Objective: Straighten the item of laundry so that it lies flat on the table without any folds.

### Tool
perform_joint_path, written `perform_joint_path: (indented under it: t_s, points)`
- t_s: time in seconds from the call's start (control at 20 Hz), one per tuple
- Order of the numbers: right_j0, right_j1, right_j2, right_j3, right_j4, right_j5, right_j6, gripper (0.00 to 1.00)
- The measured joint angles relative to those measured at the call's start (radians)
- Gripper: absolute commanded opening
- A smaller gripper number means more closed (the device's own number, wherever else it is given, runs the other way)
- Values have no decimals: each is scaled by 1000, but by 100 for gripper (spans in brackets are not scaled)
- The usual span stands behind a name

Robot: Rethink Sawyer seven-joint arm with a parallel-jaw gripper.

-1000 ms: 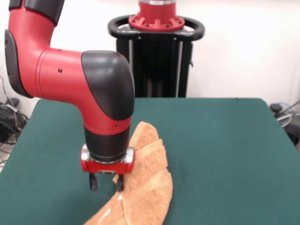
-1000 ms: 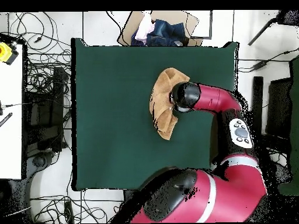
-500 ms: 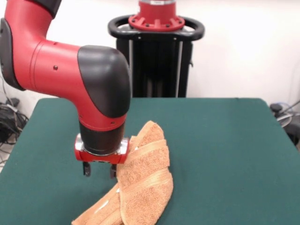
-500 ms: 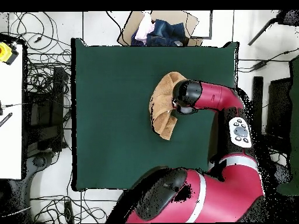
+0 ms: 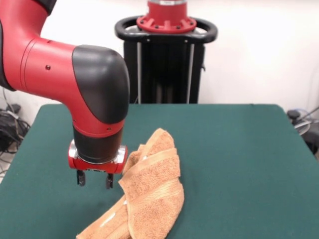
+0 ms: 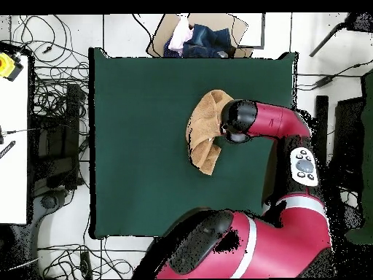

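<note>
Hovering low over the dark green bench (image 5: 239,149), the red and black arm's gripper (image 5: 93,179) hangs just beside the towel (image 5: 149,191) in the front view, on the picture's left of it. Its two short black fingers (image 5: 79,178) point straight down with a wide gap between them and nothing pinched; their tips appear to sit just above the felt, apart from the cloth. The orange-tan towel lies bunched in a long crumpled heap, one end humped up toward the middle of the bench, the other trailing to the picture's bottom edge. A woven band crosses it, and layers overlap in thick folds.

Seen from overhead, the towel (image 6: 204,135) sits near the middle of the bench (image 6: 138,146), slightly toward the top, a narrow curved shape, clearly doubled over. The arm's black wrist (image 6: 237,120) covers the gripper, so the fingers cannot be seen here.

Judging by this, the spreading is not yet done: the cloth is free and folded. The next move likely calls for gripping an outer edge or corner and drawing it outward, away from the heap, to open the layers.
</note>
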Motion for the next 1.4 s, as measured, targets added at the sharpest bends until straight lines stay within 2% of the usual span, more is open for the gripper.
perform_joint_path:
  t_s: [0.9,1.4]
  points:
    - [63,19,-81,-61,-42,9,0,100]
    - [15,-2,-77,-43,-7,9,0,100]
